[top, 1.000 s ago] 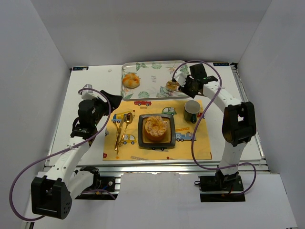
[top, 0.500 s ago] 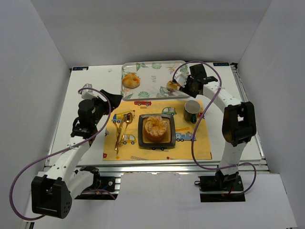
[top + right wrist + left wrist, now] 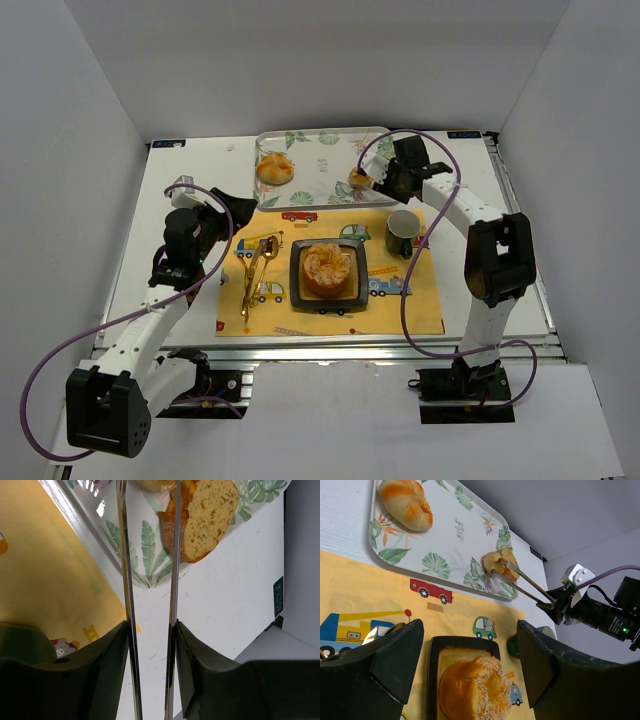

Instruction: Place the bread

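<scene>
A cut piece of bread sits at the near right corner of the leaf-print tray. My right gripper is shut on silver tongs. The tongs' tips reach the bread, one on each side. I cannot tell whether the bread is lifted off the tray. My left gripper hangs open and holds nothing, above the left part of the yellow mat.
A round roll lies at the tray's left. A sugared bun sits on a black square plate. Gold cutlery lies on the mat's left. A green mug stands just below the right gripper.
My right gripper and the tongs have shifted slightly left over the tray corner. The left arm has not moved.
</scene>
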You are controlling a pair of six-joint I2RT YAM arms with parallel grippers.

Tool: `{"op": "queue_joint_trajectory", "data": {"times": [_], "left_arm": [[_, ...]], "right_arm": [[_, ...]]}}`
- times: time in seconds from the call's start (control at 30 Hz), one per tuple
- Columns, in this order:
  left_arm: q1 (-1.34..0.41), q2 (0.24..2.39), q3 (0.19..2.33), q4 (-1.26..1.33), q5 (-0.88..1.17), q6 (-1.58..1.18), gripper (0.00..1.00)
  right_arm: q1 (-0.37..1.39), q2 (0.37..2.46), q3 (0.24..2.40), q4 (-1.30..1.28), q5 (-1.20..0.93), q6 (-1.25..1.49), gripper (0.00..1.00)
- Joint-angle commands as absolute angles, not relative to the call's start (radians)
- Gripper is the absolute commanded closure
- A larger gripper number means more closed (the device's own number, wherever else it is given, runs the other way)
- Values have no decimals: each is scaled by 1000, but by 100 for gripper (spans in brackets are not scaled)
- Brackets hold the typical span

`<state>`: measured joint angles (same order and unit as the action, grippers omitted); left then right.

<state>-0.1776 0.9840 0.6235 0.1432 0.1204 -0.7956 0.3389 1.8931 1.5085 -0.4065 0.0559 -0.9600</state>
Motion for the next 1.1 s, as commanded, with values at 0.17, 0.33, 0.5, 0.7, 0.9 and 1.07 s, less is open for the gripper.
{"op": "queue_joint_trajectory", "data": {"times": [0.17,0.33,0.5,0.7,0.9,1.07], "left_arm": [[-176,969,632,150,127,-795,16],[-176,969,632,152,126,-796,16],[-175,968,640,146,127,-793,16],[-176,957,643,137,121,-792,16],[-176,957,647,137,121,-790,16],[-176,962,653,133,124,-785,16]], "right_arm": [[351,1881,1532,-391,92,-988,67],[351,1882,1549,-423,81,-982,81],[350,1867,1572,-448,49,-954,97],[344,1776,1588,-454,-50,-885,100],[341,1680,1553,-508,-175,-827,100],[341,1585,1499,-549,-281,-816,100]]}}
